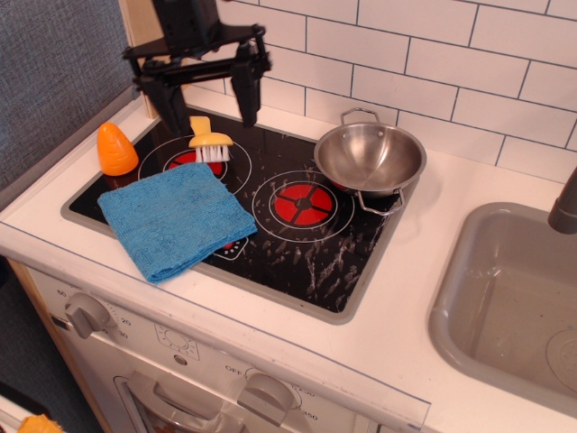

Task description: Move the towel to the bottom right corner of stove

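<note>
The white counter (424, 298) carries the stove (356, 302) and grey sink (451, 334).

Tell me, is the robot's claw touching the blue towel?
Apart. The only camera view shows the open gripper up above the yellow brush, clear of the towel.

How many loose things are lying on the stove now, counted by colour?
Blue: 1, the towel
Orange: 1, the cone
Yellow: 1, the brush
Silver: 1, the pan
Total: 4 on the stove. The gripper hangs open above the brush and holds nothing.
</note>
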Robot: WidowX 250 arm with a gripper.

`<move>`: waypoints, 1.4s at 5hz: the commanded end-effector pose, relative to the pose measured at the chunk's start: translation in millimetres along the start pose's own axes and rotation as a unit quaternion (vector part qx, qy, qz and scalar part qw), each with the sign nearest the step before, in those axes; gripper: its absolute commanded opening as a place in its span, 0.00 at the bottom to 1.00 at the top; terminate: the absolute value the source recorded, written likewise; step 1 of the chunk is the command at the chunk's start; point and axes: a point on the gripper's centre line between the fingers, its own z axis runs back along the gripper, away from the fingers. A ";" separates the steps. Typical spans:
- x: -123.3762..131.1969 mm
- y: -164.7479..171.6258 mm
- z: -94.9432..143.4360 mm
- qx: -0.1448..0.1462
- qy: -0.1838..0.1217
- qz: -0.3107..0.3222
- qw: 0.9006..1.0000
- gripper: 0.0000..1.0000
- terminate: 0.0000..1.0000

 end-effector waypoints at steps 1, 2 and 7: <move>6.1 24.2 -21.2 0.037 -0.036 0.007 0.999 1.00 0.00; 9.3 35.0 -35.9 0.049 -0.036 0.011 0.998 1.00 0.00; -20.9 28.3 -93.4 0.066 0.007 -0.028 0.997 1.00 0.00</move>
